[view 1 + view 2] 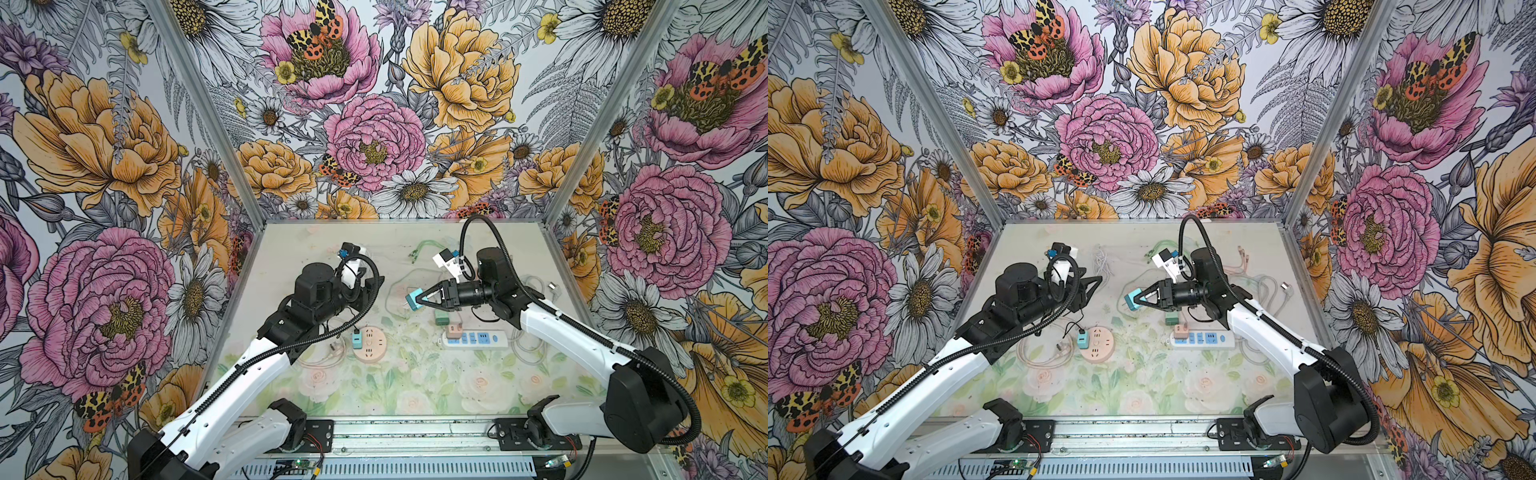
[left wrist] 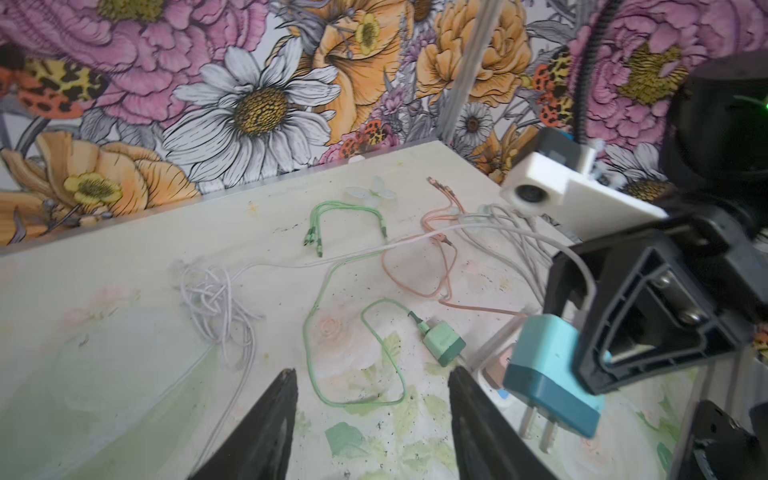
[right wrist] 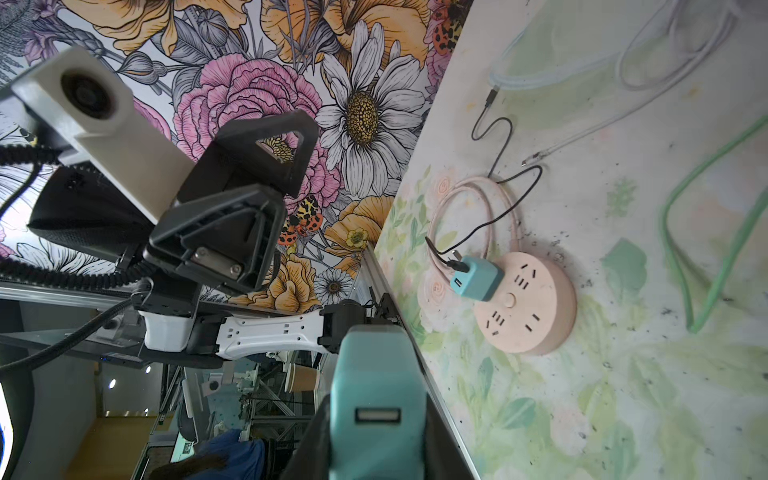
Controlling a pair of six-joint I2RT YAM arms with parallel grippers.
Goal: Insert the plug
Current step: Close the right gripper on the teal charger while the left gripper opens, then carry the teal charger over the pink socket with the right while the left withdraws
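Over the table's (image 1: pixel 291 243) left side, left gripper (image 2: pixel 372 370) hangs empty, fingers wide. Right of the round socket (image 1: pixel 371 347), teal plug (image 1: pixel 411 301) is aloft, prongs pointing left, pinched by right gripper (image 1: pixel 420 300); strip (image 1: pixel 478 338) lies farther right.

Plug (image 2: pixel 548 365): smooth matt teal plastic; prongs (image 2: pixel 527 419) bare metal, dull shine. Round socket (image 3: pixel 528 307): matt pink plastic. Strip (image 1: pixel 500 338): glossy white plastic. Left end effector (image 2: pixel 372 371) fingers (image 2: pixel 270 428): black matt plastic, faintly grainy. Desk (image 2: pixel 124 332): smooth printed sheet, dark specks. Green cable (image 3: pixel 706 166): smooth, rubbery.
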